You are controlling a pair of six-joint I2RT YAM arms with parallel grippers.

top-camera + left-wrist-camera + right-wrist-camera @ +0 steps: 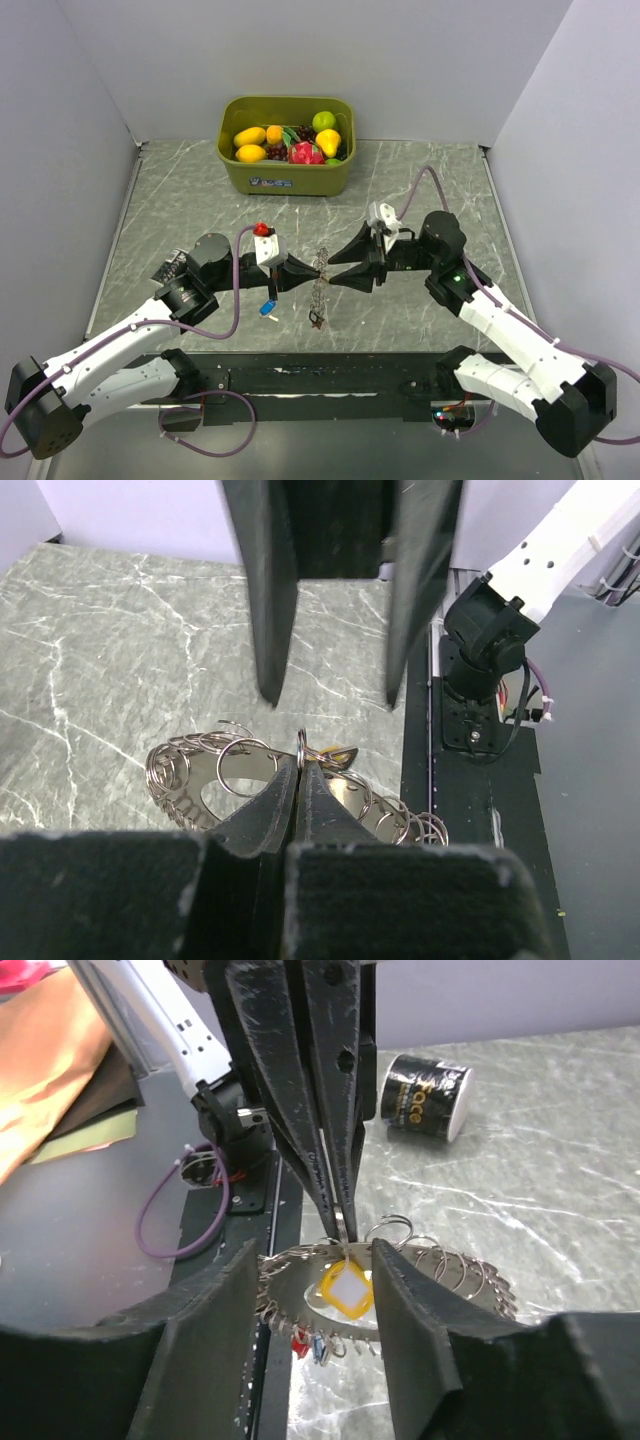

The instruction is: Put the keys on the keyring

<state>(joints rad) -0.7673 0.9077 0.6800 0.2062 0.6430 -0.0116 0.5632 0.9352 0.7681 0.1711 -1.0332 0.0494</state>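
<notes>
The keyring, a silvery loop strung with several small rings, sits between both grippers; it also shows in the top view and the left wrist view. My left gripper is shut on the small ring of a yellow key, which hangs over the loop. My right gripper is open, one finger on each side of the yellow key and not touching it. A red key and a blue key hang on the loop's near edge. Another blue key hangs below my left gripper.
A green bin of toy fruit stands at the back centre. A black can lies on the table beside the left arm. A small red thing sits on the left wrist. The black base rail runs along the near edge.
</notes>
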